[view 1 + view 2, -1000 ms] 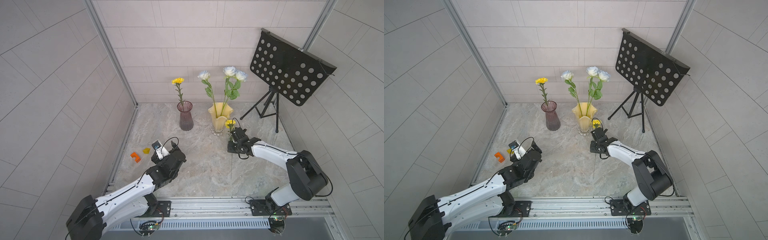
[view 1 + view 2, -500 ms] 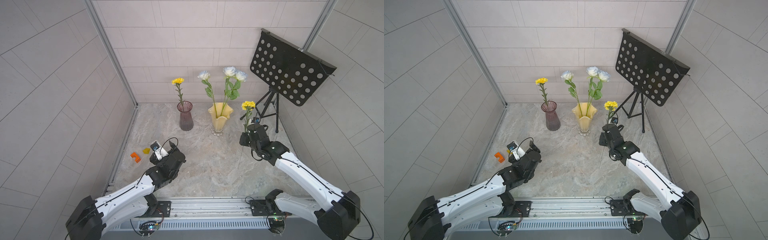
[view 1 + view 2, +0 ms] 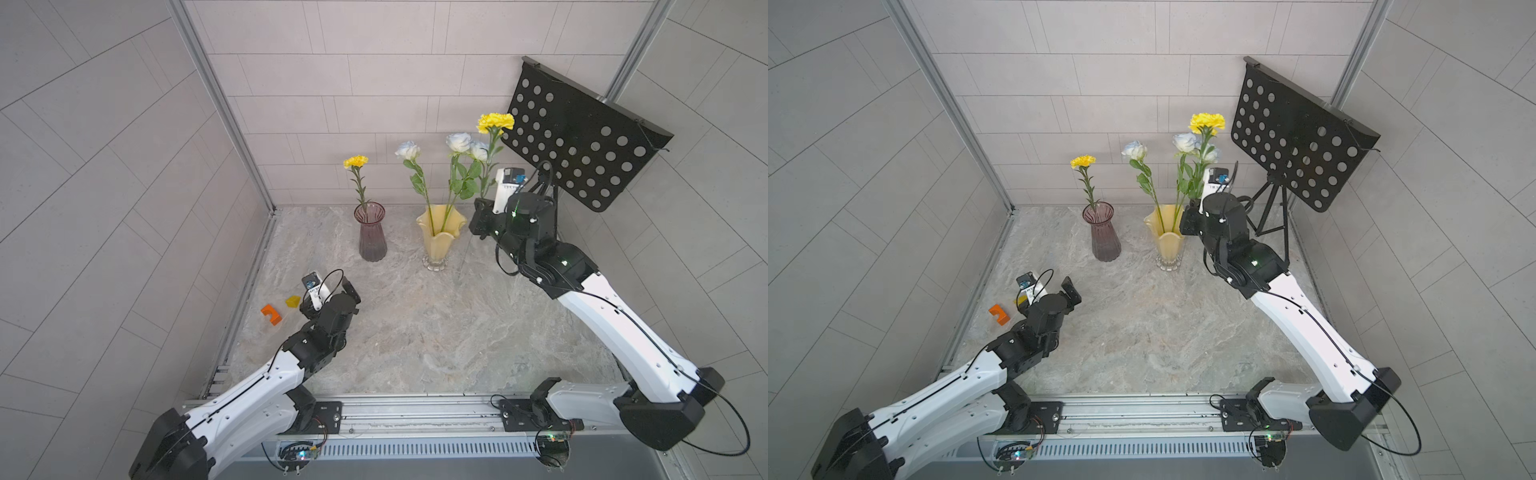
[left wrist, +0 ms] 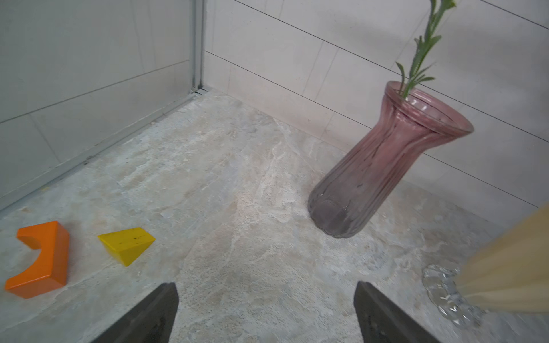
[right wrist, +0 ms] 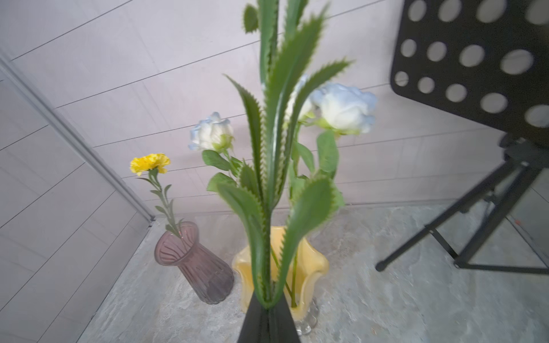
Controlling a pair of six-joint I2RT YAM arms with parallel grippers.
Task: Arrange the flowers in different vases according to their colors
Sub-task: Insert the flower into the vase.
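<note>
1. Grey-tiled walls enclose a marbled stone bench (image 3: 415, 332). A black perforated music stand (image 3: 582, 137) occupies the far corner on my right side.
2. Right pincer (image 5: 269, 311): clenched on the stem of a yellow carnation (image 3: 494, 121). I hold it upright just beside the pale yellow vase (image 3: 436, 241), with its bloom above the roses. The stem's lower end is hidden behind my wrist.
3. Pale yellow vase: three white roses (image 3: 459, 142) stand in it.
4. Purple glass vase (image 3: 371, 232): upright, to the left of the yellow one and apart from it. It holds a second yellow carnation (image 3: 355, 161).
5. Left pincer (image 4: 265, 294): released and empty, low over bare bench, short of the purple vase.
6. An orange arch block (image 4: 41, 258) and a yellow wedge block (image 4: 127, 243) lie near the left wall, close to my left pincer, untouched.
</note>
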